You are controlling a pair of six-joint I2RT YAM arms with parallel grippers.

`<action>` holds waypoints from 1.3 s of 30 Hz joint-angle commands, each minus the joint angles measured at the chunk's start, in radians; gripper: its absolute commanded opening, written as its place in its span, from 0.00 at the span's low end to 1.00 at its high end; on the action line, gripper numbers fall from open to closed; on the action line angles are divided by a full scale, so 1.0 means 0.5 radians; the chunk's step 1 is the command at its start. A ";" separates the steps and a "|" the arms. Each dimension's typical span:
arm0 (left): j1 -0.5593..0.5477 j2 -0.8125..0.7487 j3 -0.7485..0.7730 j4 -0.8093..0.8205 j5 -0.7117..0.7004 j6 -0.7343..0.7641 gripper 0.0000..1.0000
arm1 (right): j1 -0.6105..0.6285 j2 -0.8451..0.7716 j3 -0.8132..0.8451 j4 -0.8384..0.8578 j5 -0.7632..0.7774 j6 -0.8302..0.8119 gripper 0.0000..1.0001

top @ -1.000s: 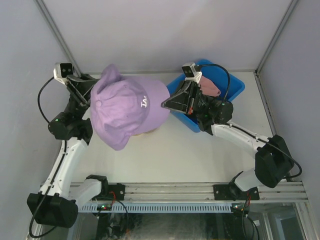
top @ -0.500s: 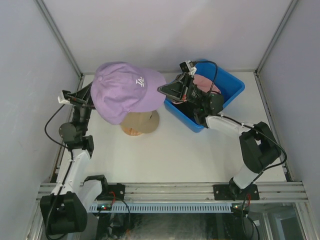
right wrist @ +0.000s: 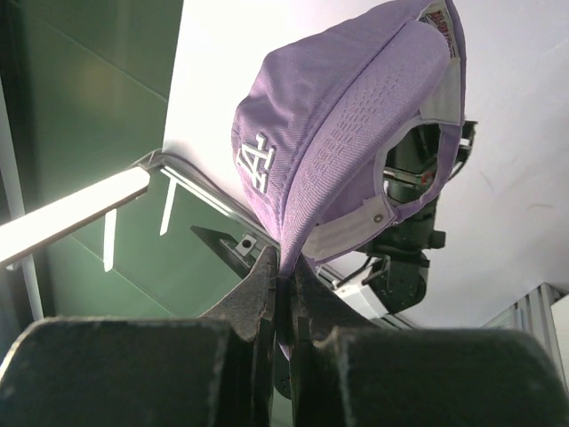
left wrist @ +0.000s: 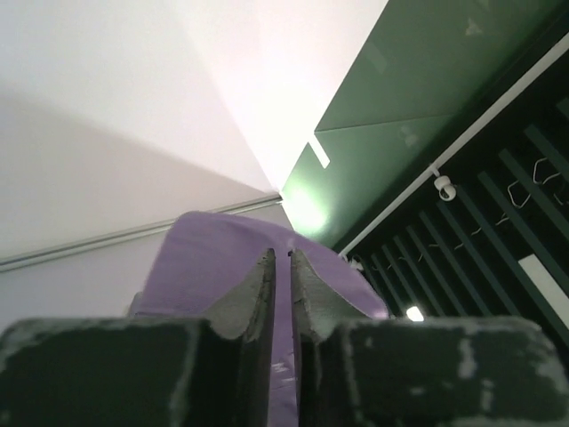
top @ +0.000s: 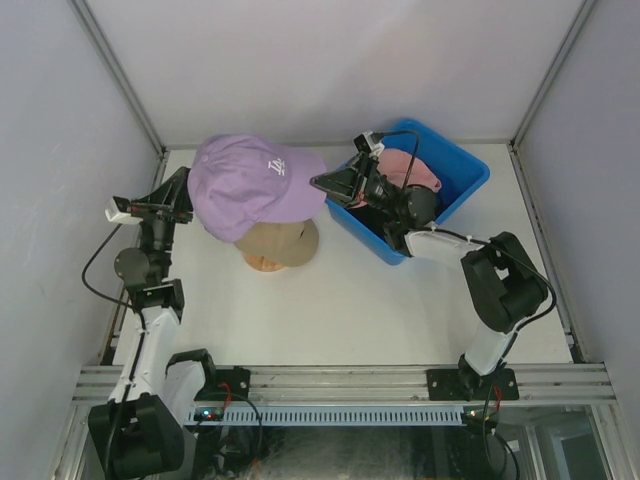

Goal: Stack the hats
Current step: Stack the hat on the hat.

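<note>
Right hand (right wrist: 283,269) on purple hat (right wrist: 342,116)

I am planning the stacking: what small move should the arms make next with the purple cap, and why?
Probably lower both arms together. The left gripper and right gripper each pinch an edge of the purple cap, which hangs over the tan cap, not yet seated.
</note>
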 commanded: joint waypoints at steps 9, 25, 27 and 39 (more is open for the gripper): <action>0.037 -0.058 0.008 -0.033 -0.043 0.090 0.00 | -0.081 0.139 -0.176 0.137 -0.003 -0.074 0.00; 0.092 -0.265 0.108 -0.621 0.066 0.447 0.24 | -0.065 0.250 -0.242 0.140 0.062 -0.112 0.00; 0.095 -0.269 0.159 -0.792 0.094 0.548 0.25 | -0.067 0.260 -0.279 0.143 0.074 -0.132 0.00; 0.094 -0.265 0.318 -1.263 0.160 0.925 0.27 | -0.073 0.346 -0.371 0.146 0.125 -0.217 0.00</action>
